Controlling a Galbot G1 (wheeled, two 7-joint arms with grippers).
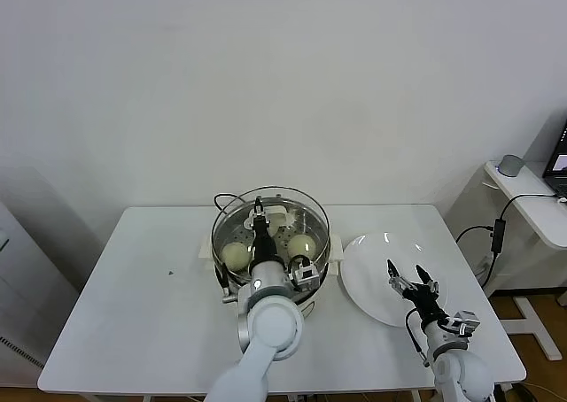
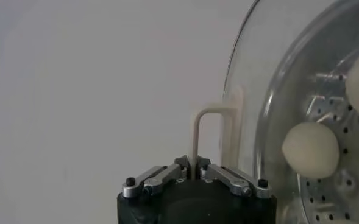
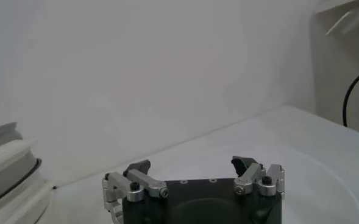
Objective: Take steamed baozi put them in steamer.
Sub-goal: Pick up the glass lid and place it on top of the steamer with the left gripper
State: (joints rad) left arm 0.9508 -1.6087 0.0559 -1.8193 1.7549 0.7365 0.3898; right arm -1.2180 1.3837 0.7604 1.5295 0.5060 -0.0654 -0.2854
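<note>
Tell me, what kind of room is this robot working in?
Probably a lab or office test room set up as a mock kitchen: a plain white table against a bare wall holds only a steamer and a plate, and a side desk carries a laptop and cables.

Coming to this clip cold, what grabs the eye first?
At the table's middle, the left gripper holds the glass lid by its white handle over the steamer, fingers shut on it. Through the glass show pale steamed baozi on the perforated floor. To the right, the right gripper hovers open over the white plate, which holds no bun.
</note>
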